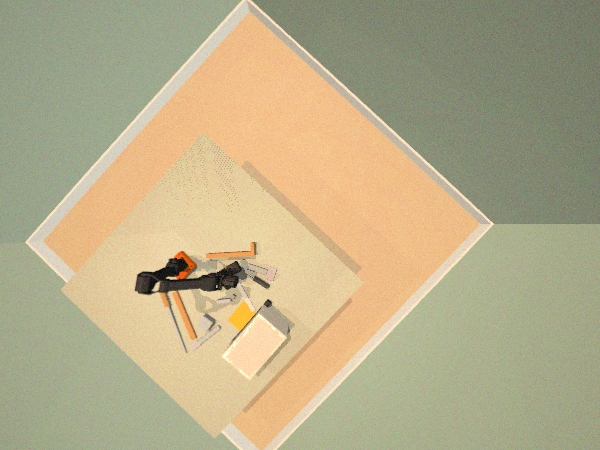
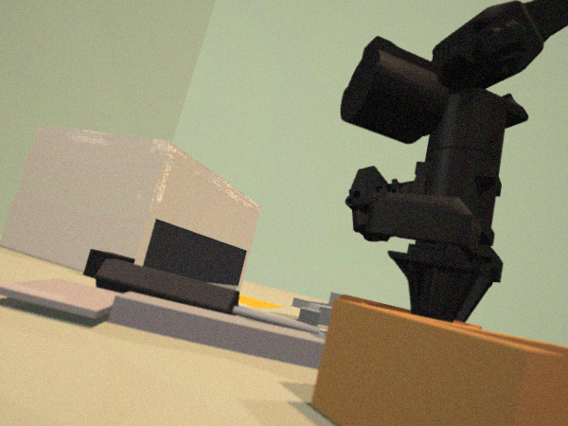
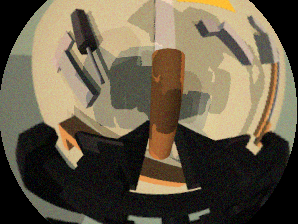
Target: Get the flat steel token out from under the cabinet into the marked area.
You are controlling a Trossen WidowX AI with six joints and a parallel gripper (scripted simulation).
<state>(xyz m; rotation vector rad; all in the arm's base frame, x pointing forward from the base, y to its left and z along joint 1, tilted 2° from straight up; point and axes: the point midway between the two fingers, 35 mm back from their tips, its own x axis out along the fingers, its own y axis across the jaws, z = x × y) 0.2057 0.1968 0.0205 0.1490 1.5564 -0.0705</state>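
Observation:
My gripper [image 1: 234, 270] [image 2: 437, 305] [image 3: 161, 124] is shut on a brown rod [image 3: 165, 99] that sticks out ahead of the fingers in the wrist view. It hangs low over the table, behind an orange L-shaped bar [image 1: 232, 253] [image 2: 426, 369] that hides the fingertips in the exterior view. The pale cabinet [image 1: 255, 342] [image 2: 95, 189] stands to one side, with a dark vent panel [image 2: 194, 257] at its bottom. The yellow marked area [image 1: 241, 315] [image 2: 257, 302] lies in front of it. The steel token is hidden from every view.
A grey flat piece and a separate dark-handled tool with a thin shaft lie near the gripper. A long orange stick [image 1: 184, 315], a thin grey rod [image 1: 177, 330] and several small grey pieces [image 1: 207, 332] lie around the arm. A small dark block [image 1: 267, 303] sits by the cabinet.

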